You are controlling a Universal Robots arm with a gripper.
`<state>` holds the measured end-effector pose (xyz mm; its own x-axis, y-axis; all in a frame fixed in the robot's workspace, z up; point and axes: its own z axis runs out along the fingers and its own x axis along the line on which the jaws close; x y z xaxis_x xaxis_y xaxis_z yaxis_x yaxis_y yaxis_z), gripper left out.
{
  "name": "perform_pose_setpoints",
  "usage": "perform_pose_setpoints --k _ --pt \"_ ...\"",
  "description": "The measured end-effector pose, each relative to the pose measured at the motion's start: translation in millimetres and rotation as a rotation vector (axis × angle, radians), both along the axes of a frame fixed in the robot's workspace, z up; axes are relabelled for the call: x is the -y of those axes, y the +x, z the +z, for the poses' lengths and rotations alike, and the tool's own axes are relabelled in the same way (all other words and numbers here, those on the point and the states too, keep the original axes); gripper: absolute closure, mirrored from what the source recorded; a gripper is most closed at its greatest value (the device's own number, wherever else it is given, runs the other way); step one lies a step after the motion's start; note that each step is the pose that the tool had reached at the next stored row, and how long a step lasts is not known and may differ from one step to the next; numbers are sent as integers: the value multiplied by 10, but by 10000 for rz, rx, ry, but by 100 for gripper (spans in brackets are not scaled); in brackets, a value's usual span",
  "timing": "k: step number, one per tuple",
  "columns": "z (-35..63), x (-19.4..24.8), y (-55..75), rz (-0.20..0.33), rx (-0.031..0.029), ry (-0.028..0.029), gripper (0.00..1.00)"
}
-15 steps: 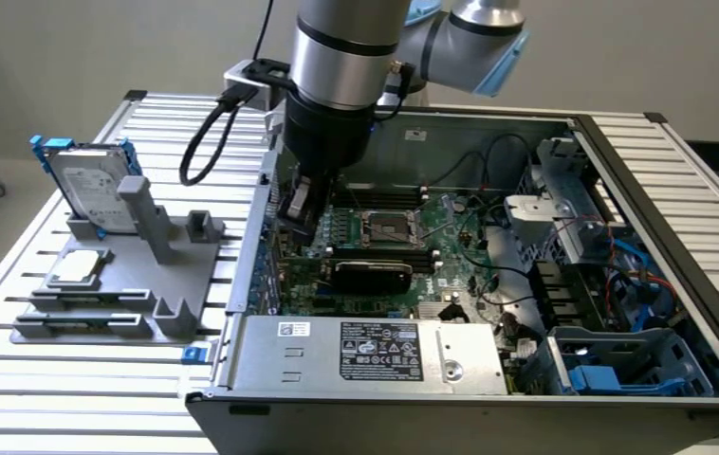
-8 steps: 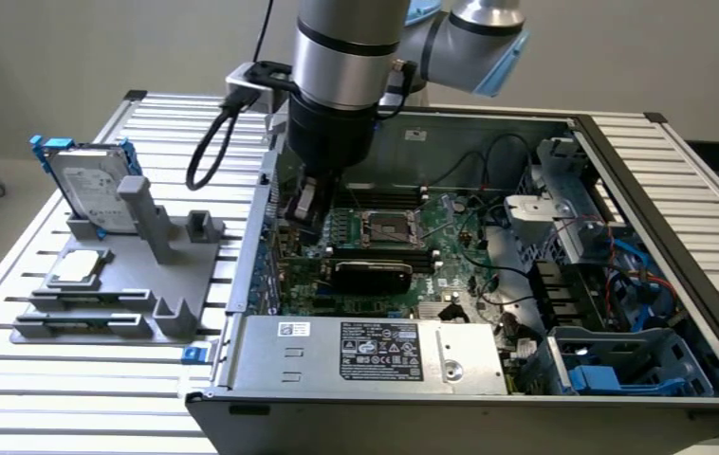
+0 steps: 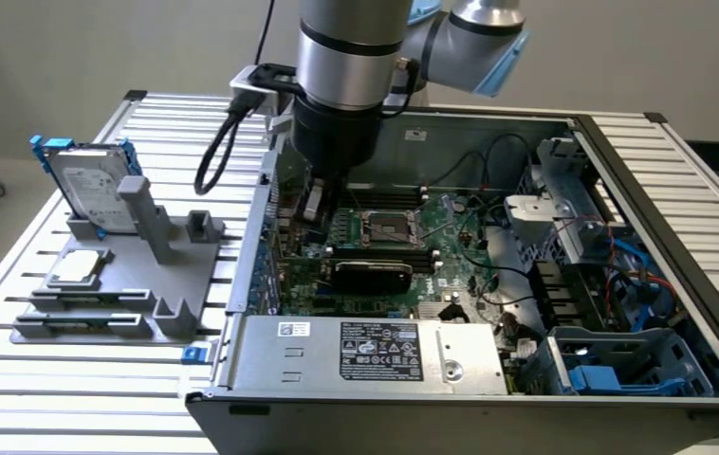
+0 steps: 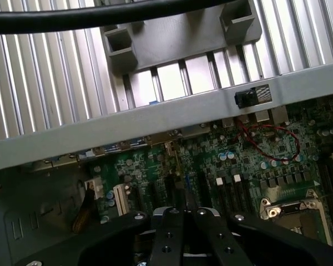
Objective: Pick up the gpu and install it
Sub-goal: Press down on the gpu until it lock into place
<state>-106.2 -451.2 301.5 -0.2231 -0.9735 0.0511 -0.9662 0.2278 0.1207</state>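
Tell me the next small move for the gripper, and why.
Probably lift straight up a little. The gripper hangs low inside the open grey computer case, close by its wall, while the green gpu with the black rounded shroud seems to stand on the motherboard already, apart from it.

The arm [image 3: 349, 66] reached down inside the open computer case [image 3: 663, 180], close beside its rear wall [image 4: 172, 113]. The motherboard [image 3: 392, 232] lay exposed, flanked by the power supply [image 3: 373, 353] and drive cage [image 3: 575, 204]. Loose cables [image 3: 511, 284] possibly narrowed the passage beside the cage.
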Motion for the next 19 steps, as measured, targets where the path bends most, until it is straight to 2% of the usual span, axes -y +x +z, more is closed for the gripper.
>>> perform_pose_setpoints --k 11,19 --pt "0 0 72 285 417 46 89" --pt "1 1 147 459 623 74 89"
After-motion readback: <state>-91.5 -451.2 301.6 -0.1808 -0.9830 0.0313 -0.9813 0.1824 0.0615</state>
